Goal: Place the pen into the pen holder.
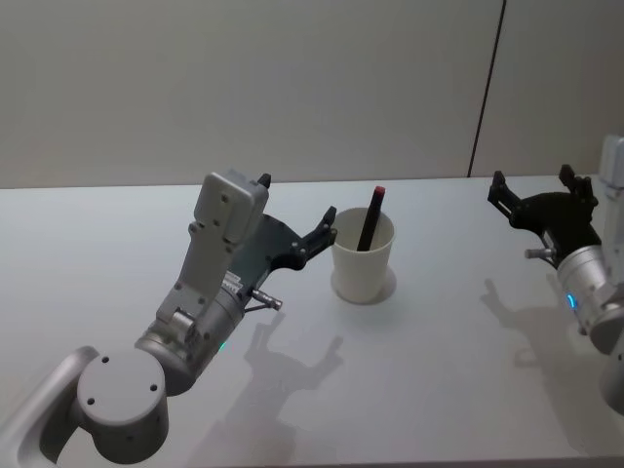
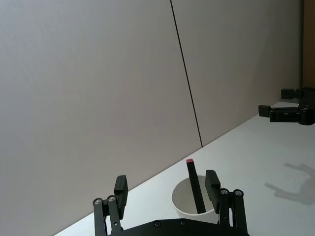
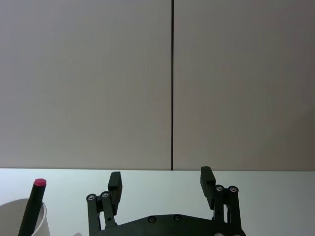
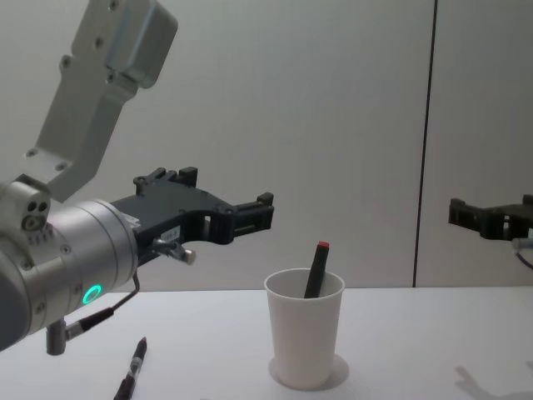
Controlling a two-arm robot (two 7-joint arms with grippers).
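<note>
Left gripper (image 1: 320, 234) is hovering wide open and empty, just beside the pen holder (image 1: 363, 263). The pen (image 1: 370, 219) is standing inside, leaning on the rim. Placing looks done, so the next move is calling for a clean retreat; right gripper (image 1: 536, 187) is idling open, well apart.

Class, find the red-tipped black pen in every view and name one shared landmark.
Head view: red-tipped black pen, centre.
Left wrist view: pen beyond the left claw, between its fingers.
Right wrist view: pen beside the right claw.
Chest view: pen right of centre.
Shared landmark: the tapered white paper cup holding it.
</note>
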